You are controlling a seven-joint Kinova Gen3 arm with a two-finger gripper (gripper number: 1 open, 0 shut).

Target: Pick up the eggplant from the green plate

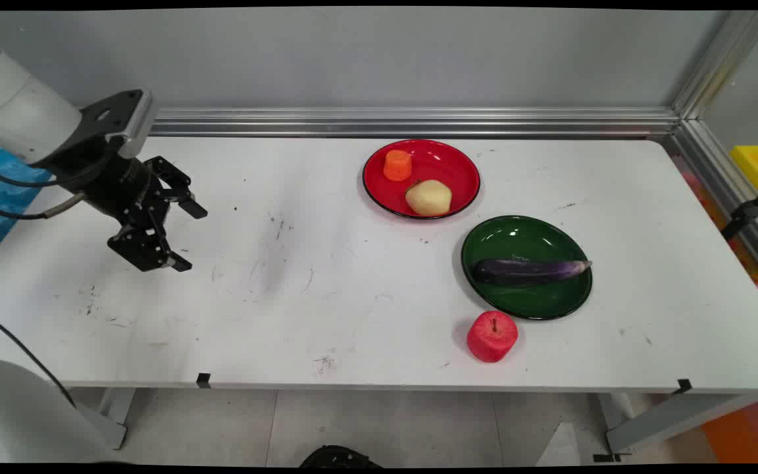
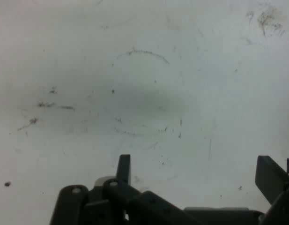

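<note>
While the arm reached in from the upper left, its black gripper [image 1: 187, 237] hung above the left part of the white table [image 1: 326, 296], angled down and to the right, with its jaws spread wide and nothing between them. In the hand view the gripper [image 2: 196, 173] showed one finger low at the left centre and the other at the right edge, well apart, and only scuffed, bare tabletop [image 2: 144, 93] lay ahead of them, marked with faint grey streaks and a soft shadow.

Nothing touched the gripper, and every object sat well away to its right. Nearest, though still far off, was a red plate [image 1: 448, 158] on the far middle of the table. It held an orange carrot piece [image 1: 397, 164] at its far left side and a pale yellow potato [image 1: 428, 197] on its near side, the two close together but apart.

Just to the near right of the red plate lay a green plate [image 1: 517, 299], the two rims close but not touching. A dark purple eggplant [image 1: 529, 270] rested across the green plate, lengthwise from left to right, its paler tip reaching the right rim.

A red apple [image 1: 491, 336] stood upright on the table just beside the near left rim of the green plate, stem up, close to the table's near edge.

Black cables [image 1: 17, 197] hung from the arm at the left.
</note>
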